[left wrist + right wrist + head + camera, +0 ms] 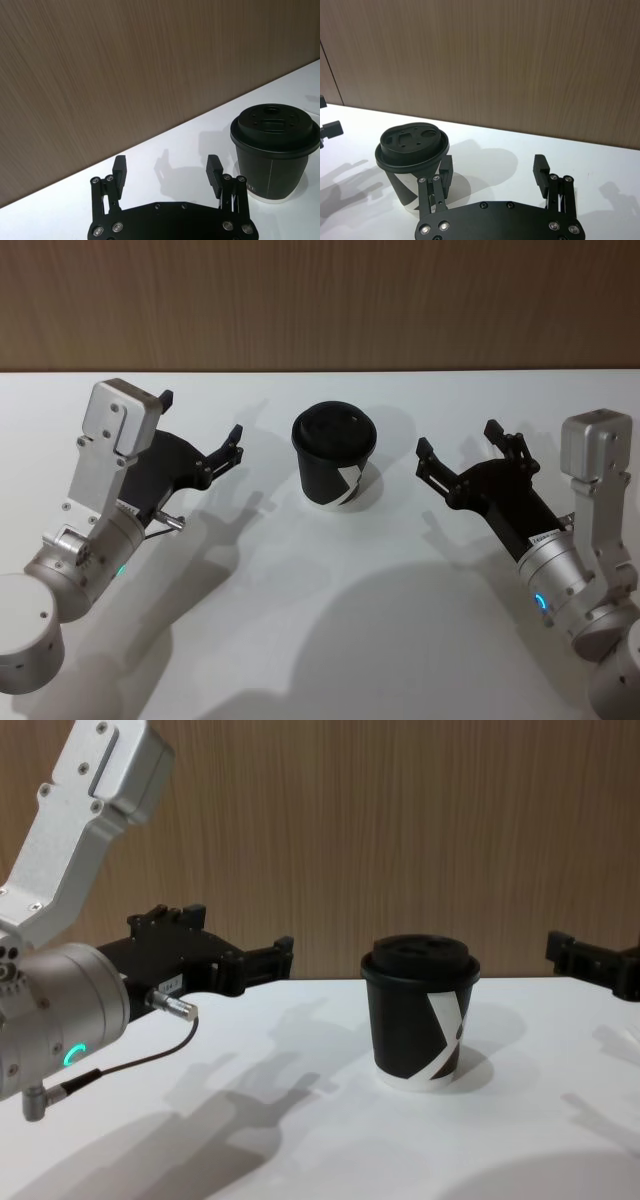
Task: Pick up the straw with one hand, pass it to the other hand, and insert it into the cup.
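Observation:
The black cup (pixel 334 455) with its domed lid stands upright in the middle of the white table; I also see this cup (pixel 274 150) in the left wrist view, the cup (pixel 412 150) in the right wrist view and the cup (pixel 421 1012) in the chest view. The straw lies on the table at the right, partly hidden behind my right gripper. My left gripper (pixel 200 422) hovers to the cup's left, open and empty, with its fingers (pixel 120 170) spread wide. My right gripper (pixel 458 440) hovers to the cup's right, also open and empty, its fingers (pixel 541 167) apart. Both grippers point toward the back wall.
The white table (pixel 320 640) is bare around the cup. A wooden wall (pixel 320 300) closes off the table's far edge close behind the cup. A thin dark cable (pixel 130 1065) hangs below my left wrist.

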